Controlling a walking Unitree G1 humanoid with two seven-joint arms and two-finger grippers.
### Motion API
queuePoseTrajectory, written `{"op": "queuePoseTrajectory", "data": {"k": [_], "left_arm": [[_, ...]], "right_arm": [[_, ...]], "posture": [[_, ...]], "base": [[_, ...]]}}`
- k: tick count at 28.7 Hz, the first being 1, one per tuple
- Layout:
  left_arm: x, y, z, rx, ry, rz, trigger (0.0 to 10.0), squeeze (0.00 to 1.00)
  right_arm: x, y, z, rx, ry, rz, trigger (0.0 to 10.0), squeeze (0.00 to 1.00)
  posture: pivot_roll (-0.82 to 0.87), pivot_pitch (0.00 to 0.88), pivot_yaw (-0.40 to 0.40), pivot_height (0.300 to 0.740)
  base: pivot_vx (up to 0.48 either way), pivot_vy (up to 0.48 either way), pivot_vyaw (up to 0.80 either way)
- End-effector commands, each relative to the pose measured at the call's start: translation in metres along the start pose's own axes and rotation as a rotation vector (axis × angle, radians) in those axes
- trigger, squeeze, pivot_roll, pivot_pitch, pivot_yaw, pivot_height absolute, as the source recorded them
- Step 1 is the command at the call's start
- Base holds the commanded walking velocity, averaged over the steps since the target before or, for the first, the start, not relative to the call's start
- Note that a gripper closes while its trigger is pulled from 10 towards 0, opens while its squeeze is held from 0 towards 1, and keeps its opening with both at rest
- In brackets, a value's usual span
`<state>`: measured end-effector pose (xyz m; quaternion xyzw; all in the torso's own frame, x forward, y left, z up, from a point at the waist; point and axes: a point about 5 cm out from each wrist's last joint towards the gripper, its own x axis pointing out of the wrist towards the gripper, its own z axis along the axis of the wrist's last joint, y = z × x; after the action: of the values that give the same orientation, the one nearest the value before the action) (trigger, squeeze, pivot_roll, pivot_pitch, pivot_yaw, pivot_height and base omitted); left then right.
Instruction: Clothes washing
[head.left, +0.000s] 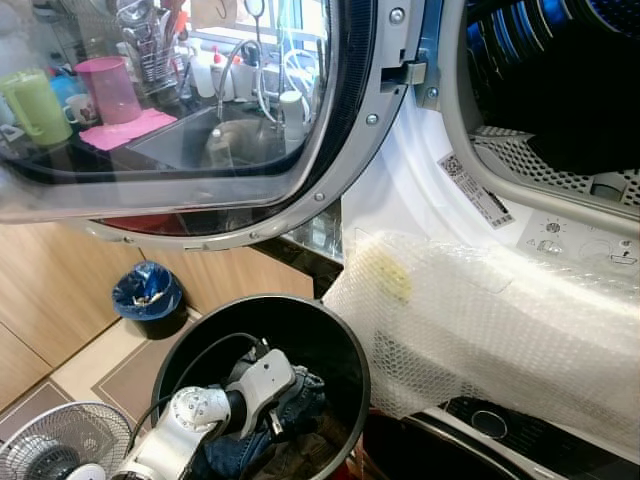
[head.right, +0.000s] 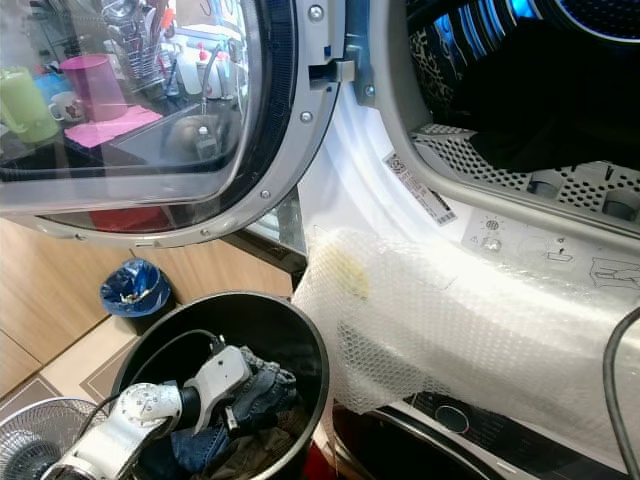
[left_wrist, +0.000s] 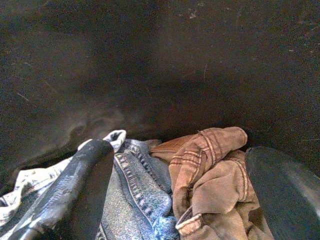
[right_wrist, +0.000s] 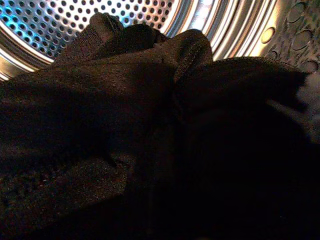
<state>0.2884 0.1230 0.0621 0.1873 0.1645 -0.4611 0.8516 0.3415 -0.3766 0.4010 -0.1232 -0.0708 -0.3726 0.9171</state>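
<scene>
At lower left of the head view your left hand (left_wrist: 175, 200) is down inside the black bucket (head.left: 340, 330), fingers spread apart over the denim jeans (left_wrist: 135, 195) and the tan garment (left_wrist: 210, 170); both are soft and floppy, the denim likely heavier, so pinch a thick fold or seam rather than a loose edge; at upper right, dark clothing (right_wrist: 140, 125) lies in the washer drum (right_wrist: 65, 25), just before your right hand, whose state I cannot tell.
</scene>
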Motion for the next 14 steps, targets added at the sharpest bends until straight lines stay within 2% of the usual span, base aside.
{"op": "queuePoseTrajectory", "data": {"k": [1,14], "left_arm": [[-0.002,-0.003,-0.002,0.012,0.02,-0.016,10.0,0.0],[-0.002,-0.003,-0.003,0.005,0.026,-0.029,10.0,0.0]], "right_arm": [[0.0,0.002,-0.021,0.019,0.089,0.028,10.0,1.0],[-0.005,-0.007,0.012,0.127,0.025,0.158,10.0,1.0]], "posture": [[0.02,0.091,0.088,0.74],[0.0,0.108,0.098,0.74]], "base": [[0.0,0.0,0.0],[0.0,0.0,0.0]]}}
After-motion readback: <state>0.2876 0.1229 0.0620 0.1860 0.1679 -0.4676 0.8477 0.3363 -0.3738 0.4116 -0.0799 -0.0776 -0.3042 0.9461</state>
